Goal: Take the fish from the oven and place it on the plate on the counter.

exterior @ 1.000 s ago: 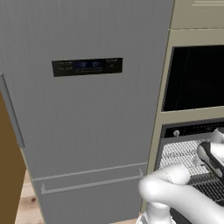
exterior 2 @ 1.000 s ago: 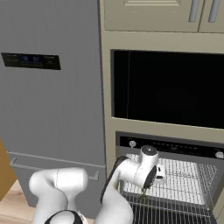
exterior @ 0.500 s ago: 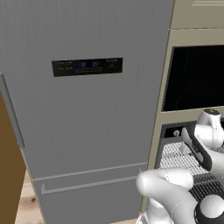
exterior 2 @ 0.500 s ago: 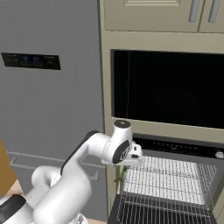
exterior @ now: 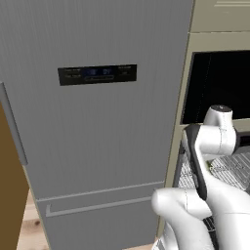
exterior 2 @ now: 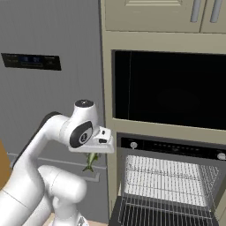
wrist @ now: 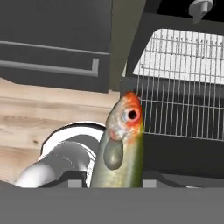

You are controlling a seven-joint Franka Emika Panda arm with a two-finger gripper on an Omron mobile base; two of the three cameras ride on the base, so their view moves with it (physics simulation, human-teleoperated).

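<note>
Now my gripper is clamped on the fish, which hangs tail-down below my fingers, clear of the oven; swinging fast toward the plate could shake it loose

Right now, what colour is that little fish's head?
Orange-red, on the small olive-green fish; clearest in the hand view.

Tall grey fridge with dark display panel, white arm before open oven
</note>
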